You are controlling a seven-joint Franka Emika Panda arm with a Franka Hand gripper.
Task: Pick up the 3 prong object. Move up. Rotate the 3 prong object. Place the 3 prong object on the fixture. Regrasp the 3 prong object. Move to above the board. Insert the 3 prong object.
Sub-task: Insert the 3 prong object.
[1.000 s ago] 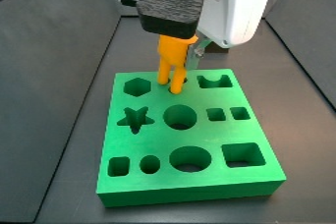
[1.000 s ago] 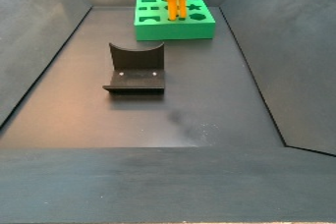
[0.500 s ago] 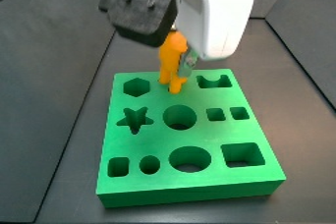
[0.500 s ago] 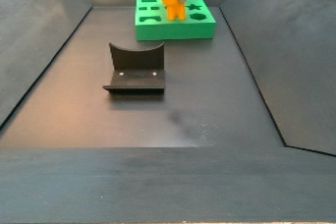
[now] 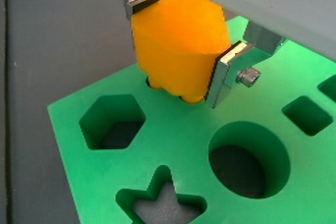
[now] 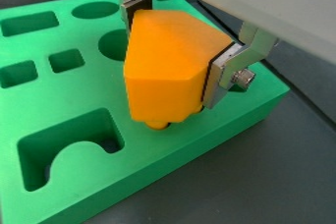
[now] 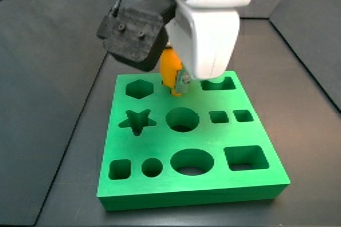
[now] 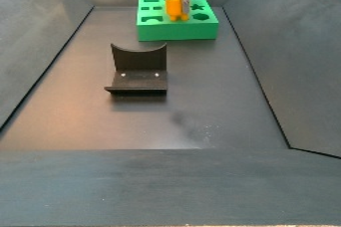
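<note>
My gripper [image 5: 178, 56] is shut on the 3 prong object [image 5: 182, 36], an orange-yellow block held upright between the silver fingers [image 5: 231, 69]. Its long prongs point down into holes in the green board [image 5: 171, 132] beside the hexagon cutout; how deep they sit is hidden. In both wrist views the gripper [image 6: 178, 56] clamps the 3 prong object [image 6: 160, 66] near the board [image 6: 171, 159] edge. In one side view the gripper [image 7: 173, 78] stands over the board's [image 7: 150, 141] far row, in the other over its near row. The fixture [image 8: 136, 69] stands apart, mid-floor, in a side view.
The board [image 8: 180, 33] lies at the far end of a dark tray with sloping walls [image 8: 266, 62]. Star, circle and square cutouts [image 7: 182, 119] lie open nearer the camera. The arm's white body [image 7: 206, 22] hangs above the board.
The gripper has come down with the 3 prong object, bringing its prongs into the board's holes. The wrist has swung round above it.
</note>
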